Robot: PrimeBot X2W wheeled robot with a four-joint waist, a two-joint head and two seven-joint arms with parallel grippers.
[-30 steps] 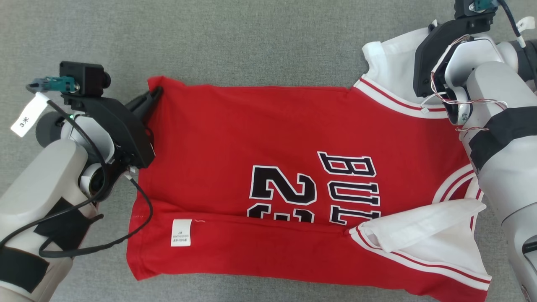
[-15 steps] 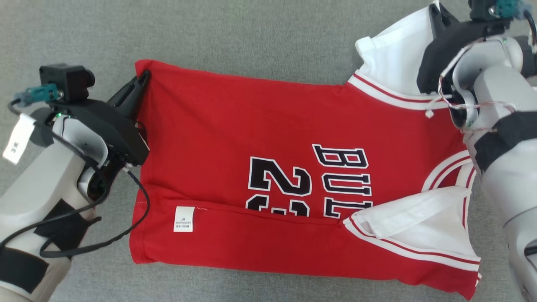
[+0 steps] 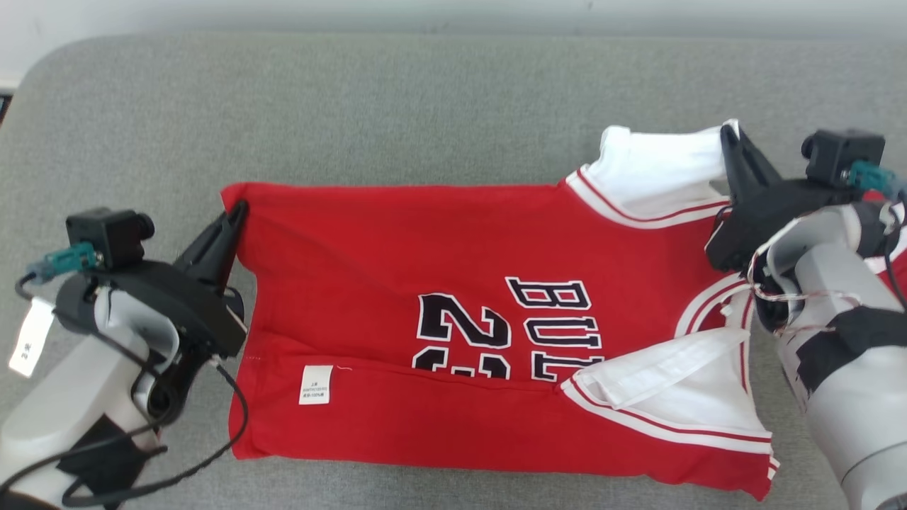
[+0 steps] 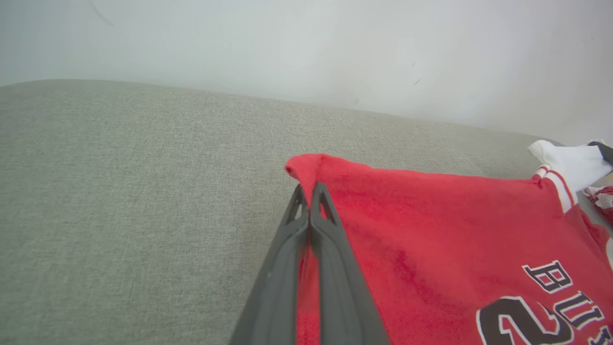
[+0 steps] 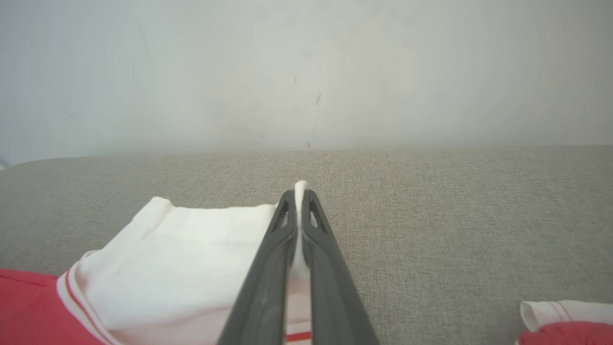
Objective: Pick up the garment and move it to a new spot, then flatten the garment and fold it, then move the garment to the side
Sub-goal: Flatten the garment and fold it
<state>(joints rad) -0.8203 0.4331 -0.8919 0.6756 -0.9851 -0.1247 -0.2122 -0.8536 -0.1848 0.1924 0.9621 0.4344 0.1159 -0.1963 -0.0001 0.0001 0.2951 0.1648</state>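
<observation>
Red jersey [image 3: 425, 283] spread sideways on the grey cushion [image 3: 425, 99], hem to the robot's left, white sleeves to the right, near long edge already turned up over the lower part of the print. Pinched at both far corners: hem corner clamped between the closed fingers of the left gripper [image 3: 237, 212], far white sleeve [image 3: 659, 170] clamped the same way in the right gripper [image 3: 730, 134].

Seems to be the second lengthwise fold. To do it well: lift both corners to equal height, bring them toward the near edge together, hold the cloth taut between the grips, lay the far edge parallel to the first fold, release only once flat.

Readable: black letters "BUL" [image 3: 556, 319] and a "2" [image 3: 464, 329], both partly covered. White care label [image 3: 316, 384] near the hem, print too small to read. Paper tag [image 3: 28, 347] at the left wrist, also not legible.
</observation>
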